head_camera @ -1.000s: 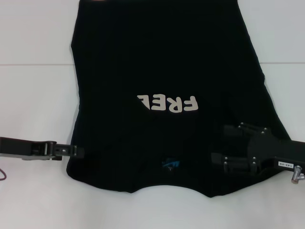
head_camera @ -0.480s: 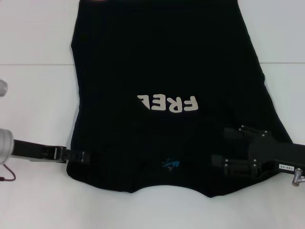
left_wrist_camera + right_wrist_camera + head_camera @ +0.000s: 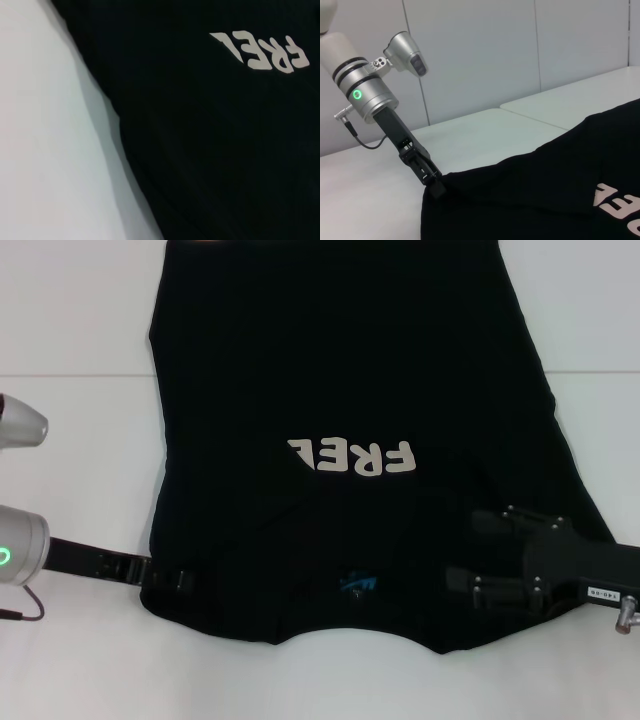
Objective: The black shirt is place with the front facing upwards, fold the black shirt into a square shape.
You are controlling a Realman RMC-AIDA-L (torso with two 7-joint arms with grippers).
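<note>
The black shirt [image 3: 350,370] lies flat on the white table, collar end nearest me, with its cream letters [image 3: 350,455] upside down and the small blue neck label [image 3: 358,583] near the front edge. My left gripper [image 3: 175,578] is at the shirt's near left edge, touching the cloth. The right wrist view shows it [image 3: 436,189] at the shirt's corner [image 3: 545,190]. My right gripper [image 3: 462,550] is over the shirt's near right part, jaws apart, holding nothing. The left wrist view shows the shirt [image 3: 215,140] and its letters [image 3: 260,50].
The white table [image 3: 70,450] extends on both sides of the shirt, with a seam across it. A thin cable [image 3: 25,612] hangs from the left arm. A pale panelled wall [image 3: 520,55] stands behind the table.
My left gripper has lowered onto the shirt's near left edge. Faint creases have appeared in the cloth below the letters. My right gripper has drifted slightly right and toward me.
</note>
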